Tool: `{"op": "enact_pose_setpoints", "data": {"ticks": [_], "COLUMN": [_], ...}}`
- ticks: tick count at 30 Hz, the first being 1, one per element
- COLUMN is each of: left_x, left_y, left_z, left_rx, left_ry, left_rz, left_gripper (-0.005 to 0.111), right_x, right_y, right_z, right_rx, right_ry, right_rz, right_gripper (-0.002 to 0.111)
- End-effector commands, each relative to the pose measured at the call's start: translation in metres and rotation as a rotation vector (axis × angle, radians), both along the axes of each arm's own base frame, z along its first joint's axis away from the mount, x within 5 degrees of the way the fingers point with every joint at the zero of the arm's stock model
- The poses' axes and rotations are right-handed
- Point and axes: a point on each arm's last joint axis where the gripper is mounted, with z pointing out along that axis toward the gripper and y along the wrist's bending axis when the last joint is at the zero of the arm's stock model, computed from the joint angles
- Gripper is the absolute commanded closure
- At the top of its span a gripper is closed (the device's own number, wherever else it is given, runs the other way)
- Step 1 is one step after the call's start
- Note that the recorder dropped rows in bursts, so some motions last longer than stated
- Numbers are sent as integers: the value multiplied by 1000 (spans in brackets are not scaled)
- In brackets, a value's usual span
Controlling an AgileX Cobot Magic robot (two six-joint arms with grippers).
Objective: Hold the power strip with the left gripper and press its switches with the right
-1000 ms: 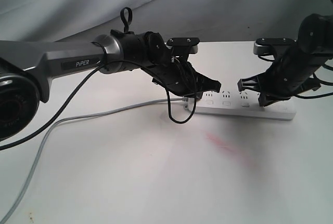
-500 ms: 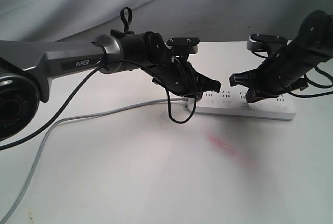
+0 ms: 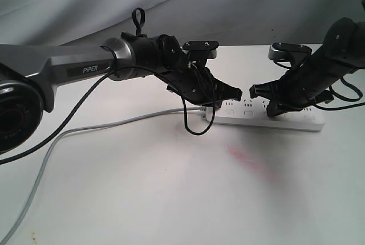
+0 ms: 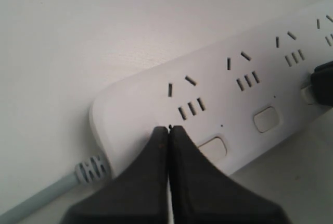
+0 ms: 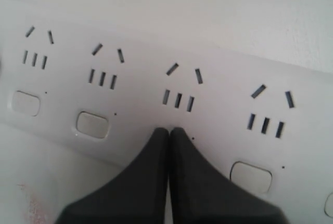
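The white power strip point(image 3: 296, 122) lies flat at the right of the white table, its light-grey cord point(image 3: 114, 124) running off to the left. My left gripper point(image 3: 221, 104) on the grey "PIPER" arm is shut, its tips point(image 4: 169, 128) down on the strip's cord end point(image 4: 130, 104) beside the first switch point(image 4: 212, 148). My right gripper point(image 3: 270, 109) on the black arm is also shut, its tips point(image 5: 169, 129) at the spot below the third socket point(image 5: 179, 99), hiding that switch. Neighbouring switches point(image 5: 92, 125) show on either side.
A looping black cable point(image 3: 197, 125) hangs from the left wrist in front of the strip. A pink smear point(image 3: 251, 162) marks the table below the strip. A grey cloth backdrop point(image 3: 228, 5) rises behind the table.
The right gripper has slid left along the strip, from about the fourth socket to the third, and dropped lower onto it. The left arm and the strip have stayed put.
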Motion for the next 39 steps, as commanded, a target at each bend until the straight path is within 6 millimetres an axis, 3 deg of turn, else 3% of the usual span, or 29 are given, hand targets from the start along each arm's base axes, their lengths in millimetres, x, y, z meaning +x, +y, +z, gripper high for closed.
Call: {"op": "enact_pose_setpoints", "data": {"ticks": [1, 32, 39], "left_x": [-1, -1, -1], "left_y": [-2, -2, -2], "left_z": [-2, -2, -2], "left_rx": [2, 2, 2], "left_ry": [-3, -3, -3], "left_rz": [-2, -2, -2], "left_gripper": [107, 107, 107], "right_x": [-1, -7, -7], "right_y": [1, -5, -5], "right_z": [-11, -44, -44], "right_rx": [-12, -94, -94], "right_ry": [27, 140, 140], "right_rz": [13, 40, 40], "right_gripper": [108, 108, 108]}}
